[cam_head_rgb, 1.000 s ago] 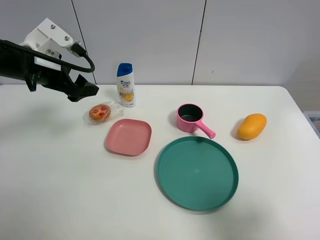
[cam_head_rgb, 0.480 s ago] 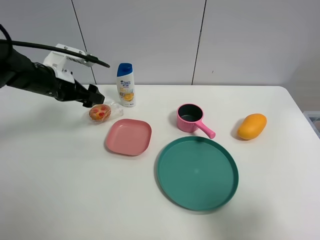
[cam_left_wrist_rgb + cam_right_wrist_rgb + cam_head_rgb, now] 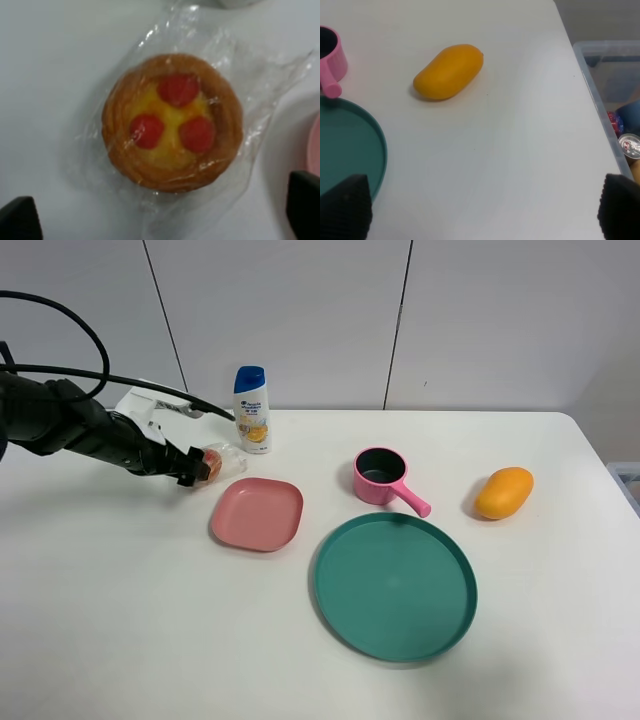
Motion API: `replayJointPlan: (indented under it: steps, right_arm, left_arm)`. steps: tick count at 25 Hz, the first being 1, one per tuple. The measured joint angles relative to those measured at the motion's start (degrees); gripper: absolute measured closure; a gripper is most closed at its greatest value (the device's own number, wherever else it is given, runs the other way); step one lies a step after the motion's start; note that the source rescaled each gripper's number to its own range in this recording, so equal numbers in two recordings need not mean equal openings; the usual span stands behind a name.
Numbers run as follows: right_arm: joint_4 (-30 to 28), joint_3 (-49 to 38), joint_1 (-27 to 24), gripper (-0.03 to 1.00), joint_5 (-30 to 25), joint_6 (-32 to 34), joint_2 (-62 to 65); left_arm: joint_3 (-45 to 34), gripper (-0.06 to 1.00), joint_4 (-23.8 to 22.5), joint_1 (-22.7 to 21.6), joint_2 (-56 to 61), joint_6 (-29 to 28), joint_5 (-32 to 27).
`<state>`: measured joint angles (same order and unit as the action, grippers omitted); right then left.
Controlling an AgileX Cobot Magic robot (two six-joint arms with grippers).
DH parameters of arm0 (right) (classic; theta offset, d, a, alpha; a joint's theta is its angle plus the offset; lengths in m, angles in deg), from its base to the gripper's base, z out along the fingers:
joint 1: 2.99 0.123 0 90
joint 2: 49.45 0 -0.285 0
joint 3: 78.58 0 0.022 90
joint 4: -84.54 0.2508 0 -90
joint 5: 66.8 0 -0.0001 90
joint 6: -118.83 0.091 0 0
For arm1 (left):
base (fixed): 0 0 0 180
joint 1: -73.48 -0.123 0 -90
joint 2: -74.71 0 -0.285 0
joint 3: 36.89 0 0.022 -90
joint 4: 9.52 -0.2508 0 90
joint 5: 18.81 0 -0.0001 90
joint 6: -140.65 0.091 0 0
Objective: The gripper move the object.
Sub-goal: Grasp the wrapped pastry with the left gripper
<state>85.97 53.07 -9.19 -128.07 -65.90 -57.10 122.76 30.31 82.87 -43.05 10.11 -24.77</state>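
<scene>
The object, a round golden-brown pastry (image 3: 172,122) with three red spots in clear crinkly plastic, lies on the white table left of the pink plate. In the high view my left gripper (image 3: 192,470) is down at the pastry (image 3: 210,464) and partly covers it. In the left wrist view the gripper (image 3: 162,212) is open, its dark fingertips (image 3: 19,218) standing wide on either side of the pastry without touching it. My right gripper (image 3: 482,207) is open and empty above the table's right side; it does not show in the high view.
A shampoo bottle (image 3: 251,410) stands just behind the pastry. A pink square plate (image 3: 257,513), a pink handled cup (image 3: 380,477), a large green plate (image 3: 395,585) and an orange mango (image 3: 503,492) lie to the right. A clear bin (image 3: 600,100) with cans stands off the table's right edge.
My left arm has come down from above the table's back left and moved right, so the open gripper now sits at the pastry. Nothing else has moved.
</scene>
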Motion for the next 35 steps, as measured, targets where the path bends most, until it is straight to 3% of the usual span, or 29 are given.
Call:
replayJointPlan:
  steps: [5, 12, 20, 35]
  right_arm:
    - [0.00, 0.00, 0.00, -0.03, 0.00, 0.00, 0.00]
    - [0.00, 0.00, 0.00, -0.03, 0.00, 0.00, 0.00]
    - [0.00, 0.00, 0.00, -0.03, 0.00, 0.00, 0.00]
    - [0.00, 0.00, 0.00, -0.03, 0.00, 0.00, 0.00]
  left_arm:
    - [0.00, -0.06, 0.40, 0.00, -0.58, 0.00, 1.47]
    - [0.00, -0.06, 4.56, 1.57, -0.58, -0.91, 2.90]
    - [0.00, -0.06, 4.80, 6.08, -1.92, -1.52, 8.78]
    - [3.56, -0.06, 4.92, 6.22, -5.70, -1.52, 12.66]
